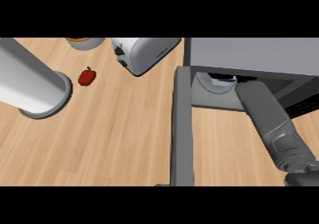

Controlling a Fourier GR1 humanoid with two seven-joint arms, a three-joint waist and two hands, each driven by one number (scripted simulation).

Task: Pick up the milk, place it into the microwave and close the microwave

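Grey right forearm (pixel 272 118) extends into open microwave (pixel 253 52). Right hand hidden under microwave top; state cannot be told. White-blue shape, likely milk (pixel 210 85), inside cavity, just left of hidden hand. Pickup judged done, placing underway. 2 steps left: withdraw, close door (pixel 181 131).

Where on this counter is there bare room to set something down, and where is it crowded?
Widest free patch: bare counter between the white cylinder, pepper and open microwave door. A smaller strip lies right of the door, but the right forearm crosses it. Crowded: the far edge, where bowl and toaster sit.
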